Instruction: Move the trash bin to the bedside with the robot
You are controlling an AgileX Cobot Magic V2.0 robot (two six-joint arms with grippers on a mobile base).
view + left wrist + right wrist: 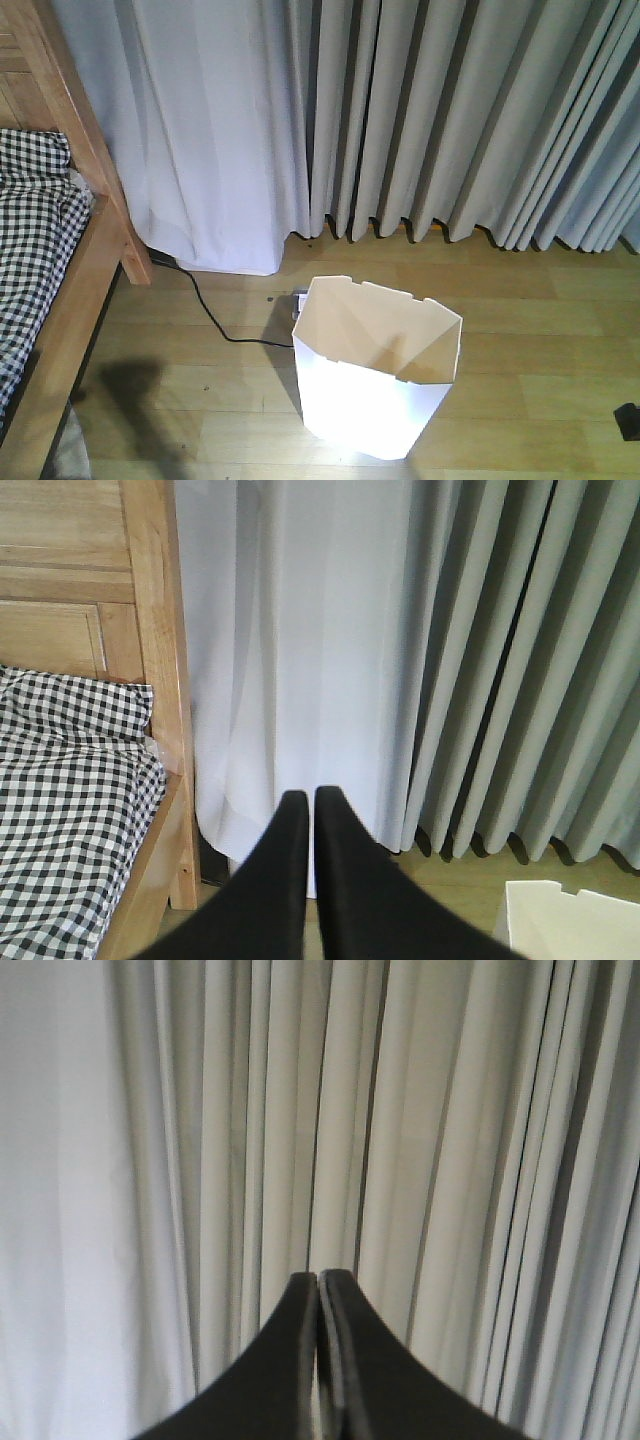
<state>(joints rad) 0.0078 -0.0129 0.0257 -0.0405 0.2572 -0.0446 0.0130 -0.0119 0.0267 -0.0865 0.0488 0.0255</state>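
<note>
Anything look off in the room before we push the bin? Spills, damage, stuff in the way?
Nothing spilled or damaged. The trash bin stands upright on the wood floor, apparently empty. One thing to note: a loose black cable trails across the floor between the bin and the bed frame, so it may lie in the push path.

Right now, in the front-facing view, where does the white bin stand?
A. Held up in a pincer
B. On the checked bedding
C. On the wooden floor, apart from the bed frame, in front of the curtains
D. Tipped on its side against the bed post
C: the bin stands upright on the wooden floor, open side up, with bare floor between it and the bed frame at the left, and the curtains hanging behind it.
</note>
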